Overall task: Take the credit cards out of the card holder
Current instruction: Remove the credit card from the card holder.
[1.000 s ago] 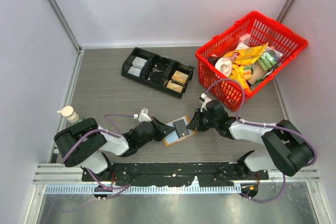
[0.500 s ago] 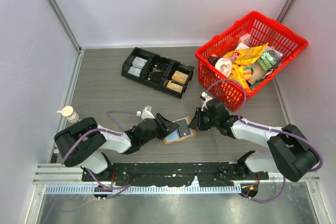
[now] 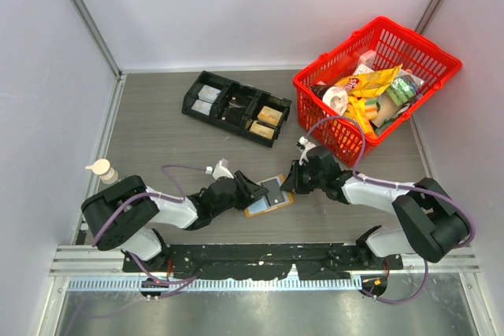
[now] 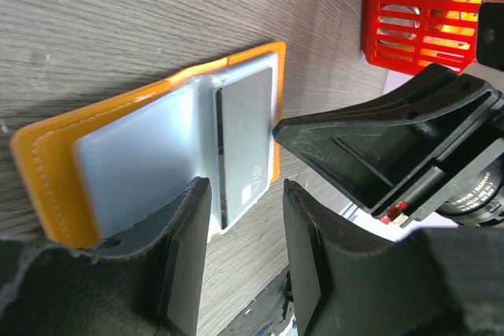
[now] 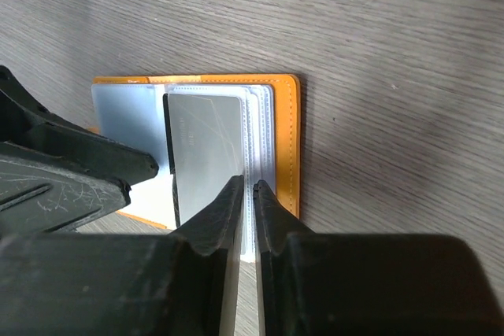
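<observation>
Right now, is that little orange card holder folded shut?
No, the card holder lies open, its pale inner sleeves and a grey card showing.

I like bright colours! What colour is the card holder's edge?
Orange; the card holder shows best in right wrist view.

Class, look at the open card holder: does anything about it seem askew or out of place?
No: a grey card appears to lie in the open card holder, near its fold, tucked inside a sleeve.
</observation>
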You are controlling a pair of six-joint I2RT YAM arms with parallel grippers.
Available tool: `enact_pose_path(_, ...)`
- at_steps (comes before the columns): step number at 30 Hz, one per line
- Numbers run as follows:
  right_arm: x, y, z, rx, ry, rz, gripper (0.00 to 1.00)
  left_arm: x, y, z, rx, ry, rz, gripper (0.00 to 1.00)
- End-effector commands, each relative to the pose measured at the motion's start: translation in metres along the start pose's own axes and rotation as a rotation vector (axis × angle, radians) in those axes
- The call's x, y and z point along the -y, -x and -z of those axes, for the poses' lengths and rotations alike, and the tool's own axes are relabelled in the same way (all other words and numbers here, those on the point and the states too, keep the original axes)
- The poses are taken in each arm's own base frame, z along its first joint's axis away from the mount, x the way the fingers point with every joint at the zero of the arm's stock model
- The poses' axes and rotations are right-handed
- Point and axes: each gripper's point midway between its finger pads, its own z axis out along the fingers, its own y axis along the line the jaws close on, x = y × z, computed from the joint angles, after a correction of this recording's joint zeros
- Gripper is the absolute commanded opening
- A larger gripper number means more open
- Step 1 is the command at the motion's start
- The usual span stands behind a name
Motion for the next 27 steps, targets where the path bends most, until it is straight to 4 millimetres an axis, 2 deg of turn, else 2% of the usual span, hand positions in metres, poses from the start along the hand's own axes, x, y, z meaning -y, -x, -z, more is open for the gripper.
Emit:
enact_pose_path(1,0.002,-0.013,-0.006,-0.034,0.028,-0.018,0.14,0.019,0.000,-0.004,-0.006,-0.047,-0.018,0.46)
enact_pose_path(7,0.010,-0.025,-0.007,-0.058,0.004,-0.040,0.13,0.020,-0.001,-0.006,-0.012,-0.049,-0.008,0.45)
enact_pose_path(13,0.009,-0.022,-0.006,-0.051,0.007,-0.038,0.12,0.011,0.000,-0.005,-0.003,0.000,0.002,0.46)
enact_pose_path(15,0.009,-0.022,-0.006,-0.050,0.006,-0.036,0.12,0.002,0.003,-0.003,0.009,0.048,-0.008,0.48)
enact_pose_path(18,0.010,-0.022,-0.006,-0.048,0.003,-0.036,0.13,-0.001,0.006,0.001,0.017,0.085,-0.042,0.51)
enact_pose_path(27,0.007,-0.021,-0.005,-0.045,0.013,-0.039,0.12,0.008,0.001,-0.009,-0.010,0.056,-0.082,0.56)
